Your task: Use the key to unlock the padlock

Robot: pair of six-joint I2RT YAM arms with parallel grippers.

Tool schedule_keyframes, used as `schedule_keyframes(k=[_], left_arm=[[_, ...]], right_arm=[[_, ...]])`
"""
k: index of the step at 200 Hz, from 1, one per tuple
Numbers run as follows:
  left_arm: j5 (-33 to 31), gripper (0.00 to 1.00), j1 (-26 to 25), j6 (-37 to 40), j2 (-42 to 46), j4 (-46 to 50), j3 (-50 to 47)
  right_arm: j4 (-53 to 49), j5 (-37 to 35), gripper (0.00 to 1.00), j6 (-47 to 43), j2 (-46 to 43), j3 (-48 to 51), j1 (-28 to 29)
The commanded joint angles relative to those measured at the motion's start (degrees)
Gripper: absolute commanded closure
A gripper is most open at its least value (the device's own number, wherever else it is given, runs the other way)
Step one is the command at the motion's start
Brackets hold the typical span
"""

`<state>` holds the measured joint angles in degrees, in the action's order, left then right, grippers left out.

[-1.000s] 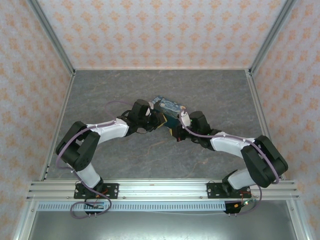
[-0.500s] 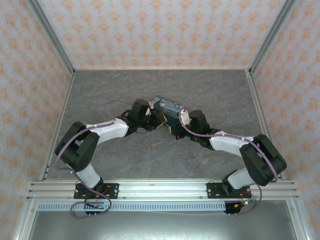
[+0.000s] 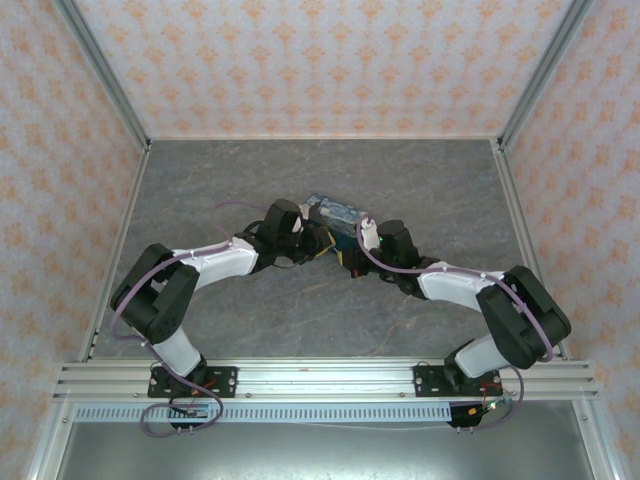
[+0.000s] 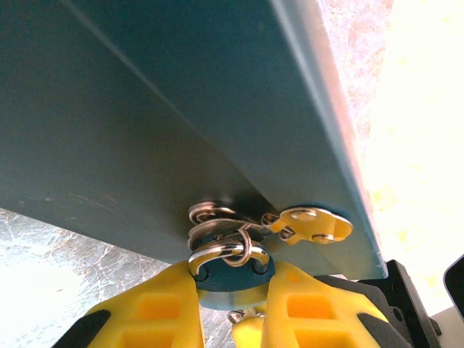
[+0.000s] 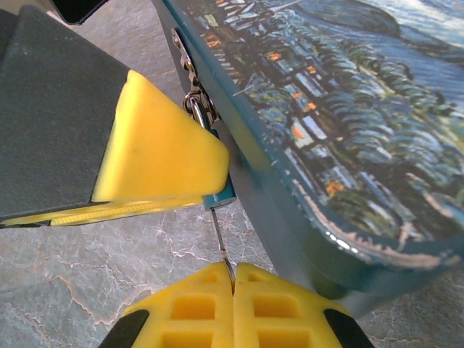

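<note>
Both claws clamped; right arm edged inward since before.
Left claw (image 4: 232,291) pinches the padlock (image 4: 226,280) beside the tin (image 5: 348,109); right claw (image 5: 233,288) grips the key (image 5: 220,235), padlock just ahead.

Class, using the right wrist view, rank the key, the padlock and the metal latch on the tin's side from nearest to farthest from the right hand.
1. key: bottom centre, pinched between the pads of the right hand.
2. padlock: just above the key, beside the tin.
3. metal latch: upper left, on the tin's side wall.
</note>
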<state>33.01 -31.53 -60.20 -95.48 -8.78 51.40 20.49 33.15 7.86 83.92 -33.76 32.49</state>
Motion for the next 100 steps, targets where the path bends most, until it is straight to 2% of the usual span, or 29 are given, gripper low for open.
schedule_keyframes(k=[1, 100], left_arm=[[0.70, 0.88, -0.46, -0.09, 2.10, 0.09, 1.77], [0.47, 0.88, -0.66, -0.09, 1.97, 0.38, 2.14]], right_arm=[[1.95, -1.18, 1.00, 0.32, 0.67, -2.00, 0.29], [-0.74, -1.77, 1.00, -0.47, 1.97, -3.07, 0.30]])
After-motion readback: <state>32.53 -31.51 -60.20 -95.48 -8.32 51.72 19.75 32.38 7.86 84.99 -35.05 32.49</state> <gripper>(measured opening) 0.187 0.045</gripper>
